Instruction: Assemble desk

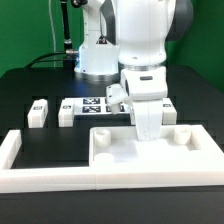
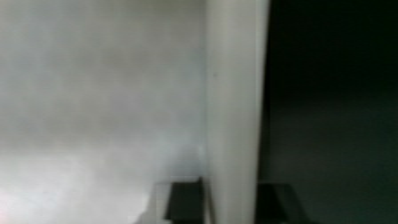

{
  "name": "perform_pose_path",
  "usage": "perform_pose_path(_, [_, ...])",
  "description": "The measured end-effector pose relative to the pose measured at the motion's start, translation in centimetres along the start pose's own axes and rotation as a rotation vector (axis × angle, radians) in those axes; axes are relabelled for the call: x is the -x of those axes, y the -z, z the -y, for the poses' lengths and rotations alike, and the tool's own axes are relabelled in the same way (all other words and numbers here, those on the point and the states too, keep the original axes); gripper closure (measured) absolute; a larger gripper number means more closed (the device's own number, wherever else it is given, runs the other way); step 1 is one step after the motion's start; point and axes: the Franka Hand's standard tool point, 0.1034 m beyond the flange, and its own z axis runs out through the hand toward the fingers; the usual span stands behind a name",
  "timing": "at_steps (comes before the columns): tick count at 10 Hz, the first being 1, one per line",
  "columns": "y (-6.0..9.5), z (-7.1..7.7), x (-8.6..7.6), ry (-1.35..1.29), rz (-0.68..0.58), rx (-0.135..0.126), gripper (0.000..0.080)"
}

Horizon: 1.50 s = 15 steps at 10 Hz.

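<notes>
The desk's white tray-like tabletop lies at the front of the black table, with round sockets in its corners. My gripper points straight down onto its back rim. In the wrist view that rim runs as a white strip between my two dark fingers, and the gripper is shut on it, one finger close against each side. The tabletop's pale inner face is on one side and the dark table on the other. Two short white legs lie towards the exterior view's left.
The marker board lies behind the tabletop, just beside my gripper. Long white border bars run along the front and up the exterior view's left side. The arm's white base stands at the back.
</notes>
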Motion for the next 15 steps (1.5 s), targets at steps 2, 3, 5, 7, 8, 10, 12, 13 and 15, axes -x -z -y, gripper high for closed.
perform_pose_path(2, [0.1, -0.1, 0.0, 0.0, -0.001, 0.006, 0.0523])
perform_pose_path(3, [0.2, -0.2, 0.0, 0.0, -0.001, 0.008, 0.0343])
perform_pose_path(5, [0.2, -0.3, 0.0, -0.001, -0.001, 0.011, 0.02])
perform_pose_path(7, [0.2, -0.3, 0.0, -0.001, -0.001, 0.011, 0.0152])
perform_pose_path(8, [0.2, -0.3, 0.0, -0.001, -0.001, 0.011, 0.0152])
perform_pose_path(10, [0.2, -0.3, 0.0, -0.001, -0.001, 0.011, 0.0151])
perform_pose_path(12, [1.5, -0.3, 0.2, -0.046, 0.004, 0.03, 0.0151])
perform_pose_path(13, [3.2, 0.2, 0.0, -0.126, 0.006, 0.062, 0.0151])
perform_pose_path(15, [4.6, 1.5, -0.6, -0.303, 0.007, 0.069, 0.0151])
